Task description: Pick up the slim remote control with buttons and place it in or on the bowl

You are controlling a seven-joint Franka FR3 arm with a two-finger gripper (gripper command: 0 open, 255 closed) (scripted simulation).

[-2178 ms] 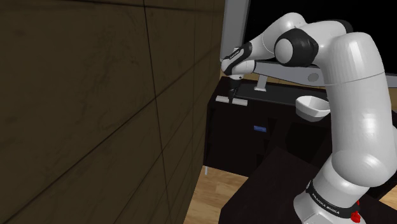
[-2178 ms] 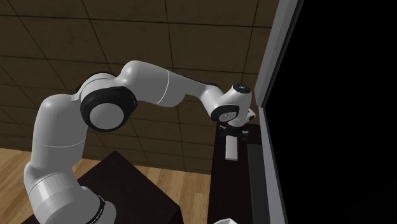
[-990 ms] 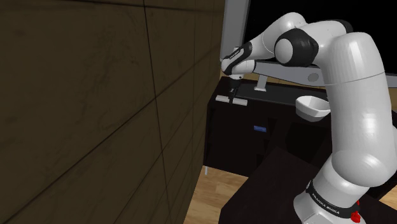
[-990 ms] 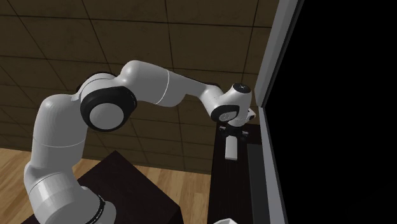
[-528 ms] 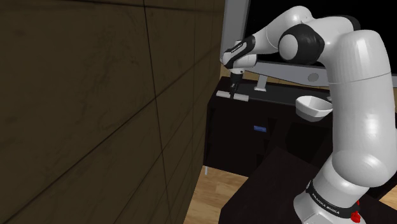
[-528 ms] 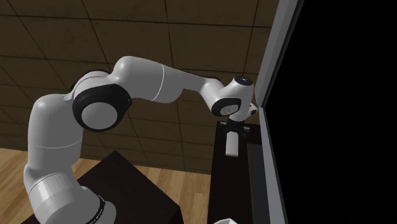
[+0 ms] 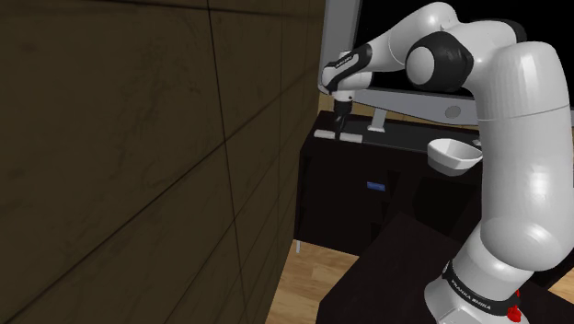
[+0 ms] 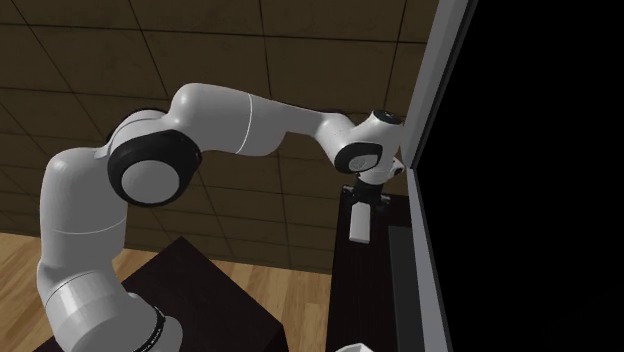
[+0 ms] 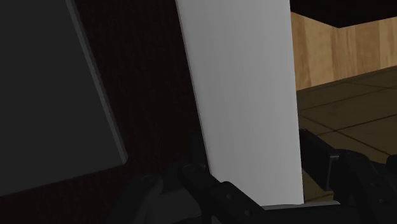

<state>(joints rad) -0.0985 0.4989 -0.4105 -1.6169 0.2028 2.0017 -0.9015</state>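
My black gripper is shut on a slim, plain white remote, clasping it near its middle just above the dark cabinet top. In the second exterior view the remote hangs lengthwise under the gripper, close beside the grey screen frame. In the wrist view the remote is a long white slab running away from the gripper, with black fingers pressed on both sides; no buttons are drawn. The white bowl stands on the cabinet, toward the shoulder view's right of the gripper.
A grey-framed screen on a stand rises right behind the gripper. A dark panelled wall lies at the shoulder view's left. The dark cabinet stands on a wooden floor. The screen's face is black.
The arm has risen and the hand has shifted slightly toward the screen. The remote, held in the gripper, has lifted a little off the cabinet top.
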